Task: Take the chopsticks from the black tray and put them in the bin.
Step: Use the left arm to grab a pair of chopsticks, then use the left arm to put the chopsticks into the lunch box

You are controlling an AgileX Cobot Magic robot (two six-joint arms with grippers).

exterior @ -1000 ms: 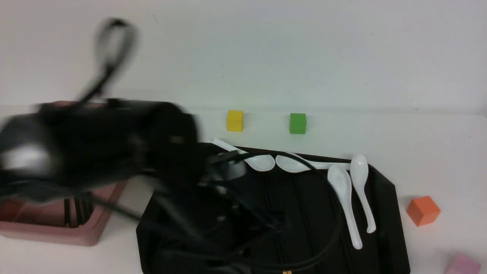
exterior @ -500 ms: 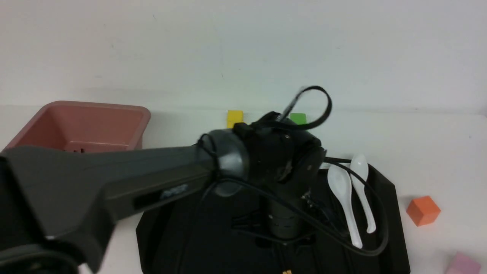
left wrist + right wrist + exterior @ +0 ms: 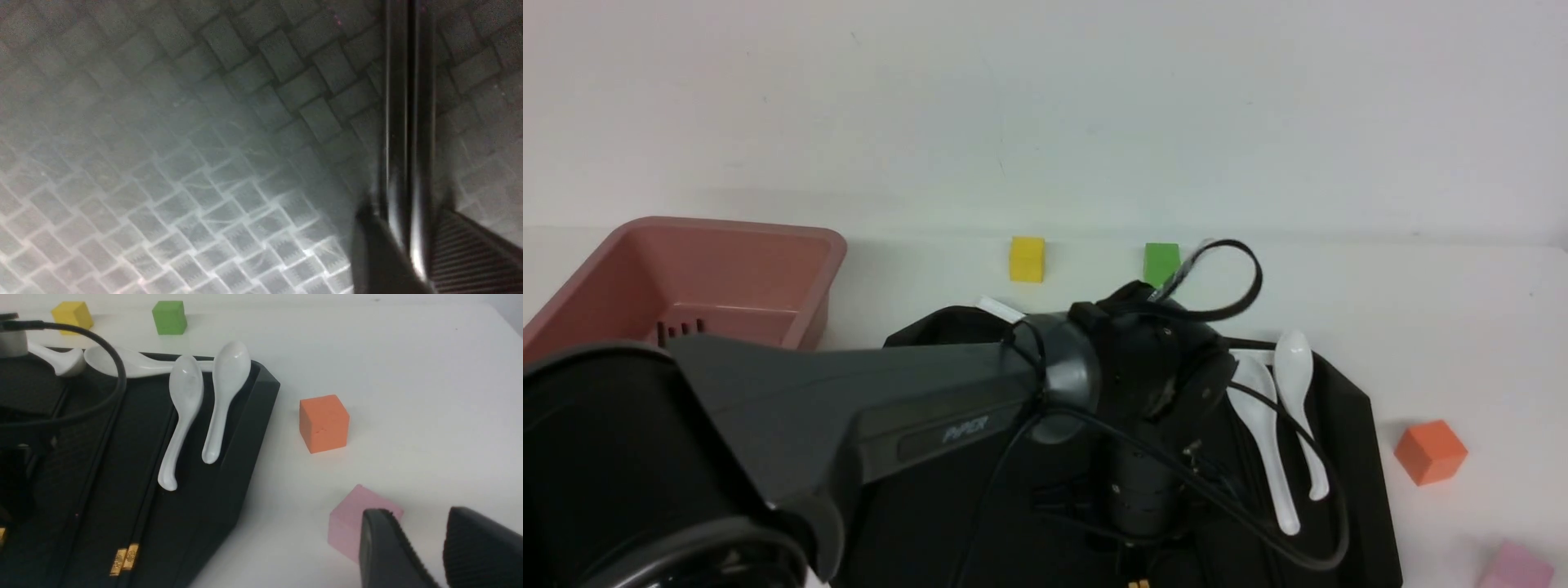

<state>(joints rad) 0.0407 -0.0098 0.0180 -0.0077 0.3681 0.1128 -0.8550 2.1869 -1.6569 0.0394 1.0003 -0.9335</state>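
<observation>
**A:** What sits nearest?

**B:** In the front view, the left arm (image 3: 866,416) fills the lower left and reaches to lower centre. Its wrist is turned down over the one black tray (image 3: 1347,408). A pink block (image 3: 1515,567) sits in the lower right corner. The right jaws show only in their own wrist view: parted, nothing between them, close to that block.

**A:** And the left jaws?

**B:** Down at the tray's woven floor, a little apart, one on each side of a pair of chopsticks (image 3: 396,122) lying flat. Whether they pinch the pair, I cannot tell.

**A:** How do the chopsticks look?

**B:** Long, thin, glossy black sticks, hard to pick out on the black. They run near to far, with gold tips (image 3: 118,561) at the near end. Two tips lie side by side and a third is cut off. A full count I cannot give.

**A:** Farther back?

**B:** Four white soup spoons (image 3: 186,384): two side by side on the tray's right part, two across its far rim. Then an orange block (image 3: 1431,451) at right on the white surface (image 3: 1421,310). One dusty-pink bin (image 3: 735,269) stands at the left, apart from the tray. Farthest, at upper centre, are a yellow block (image 3: 1027,259) and a green block (image 3: 1161,263). That makes four blocks, one of each colour.
</observation>
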